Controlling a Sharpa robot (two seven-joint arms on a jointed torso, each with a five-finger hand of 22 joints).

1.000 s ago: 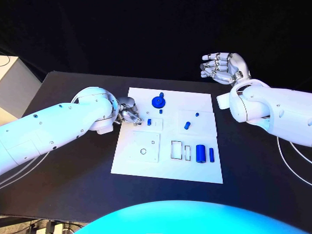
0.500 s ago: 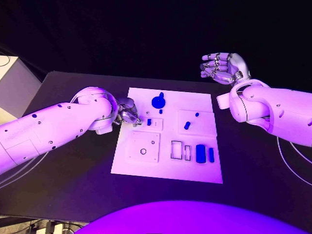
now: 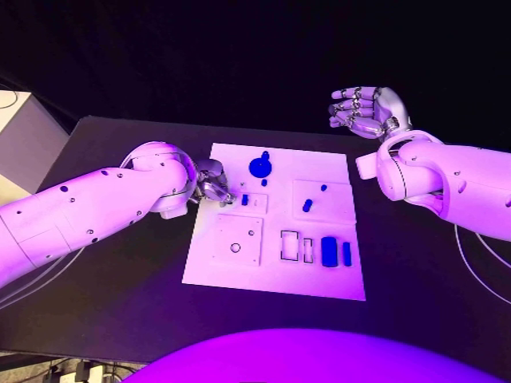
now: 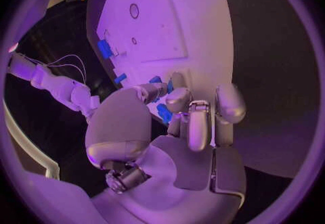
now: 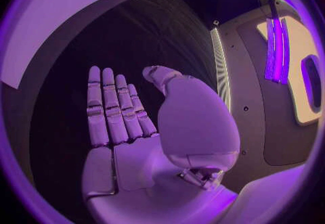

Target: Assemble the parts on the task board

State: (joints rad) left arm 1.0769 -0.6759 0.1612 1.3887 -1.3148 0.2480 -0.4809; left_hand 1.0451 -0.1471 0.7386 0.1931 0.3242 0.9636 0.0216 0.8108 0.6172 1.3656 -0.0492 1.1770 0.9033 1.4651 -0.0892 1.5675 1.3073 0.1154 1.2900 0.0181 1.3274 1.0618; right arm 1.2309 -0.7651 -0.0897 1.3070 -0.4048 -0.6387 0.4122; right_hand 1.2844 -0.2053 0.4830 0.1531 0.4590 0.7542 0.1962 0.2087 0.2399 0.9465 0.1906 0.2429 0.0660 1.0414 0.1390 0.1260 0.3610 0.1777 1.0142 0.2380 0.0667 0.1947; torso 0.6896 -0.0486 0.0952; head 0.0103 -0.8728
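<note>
Head view first, from the near edge outward: I see the white task board (image 3: pixel 276 263) in the middle of the black table (image 3: pixel 117 311). On its near right part a fat blue cylinder (image 3: pixel 328 250) lies beside a thinner blue bar (image 3: pixel 346 253), next to two rectangular slots. Further up, a small blue peg (image 3: pixel 306 205) sits in the right raised panel, and a round blue knob (image 3: pixel 259 167) stands near the far edge.

My left hand (image 3: pixel 213 187) is down at the board's left edge, about halfway along. In the left wrist view its fingers (image 4: pixel 192 121) are curled in toward the thumb, with a small blue part (image 4: pixel 164 112) showing between them; I cannot tell whether they actually grip it or just hover over it.

Farthest out, my right hand (image 3: pixel 365 110) is raised beyond the board's far right corner, well apart from it. The right wrist view shows its fingers (image 5: pixel 111 110) stretched out flat, holding nothing.
</note>
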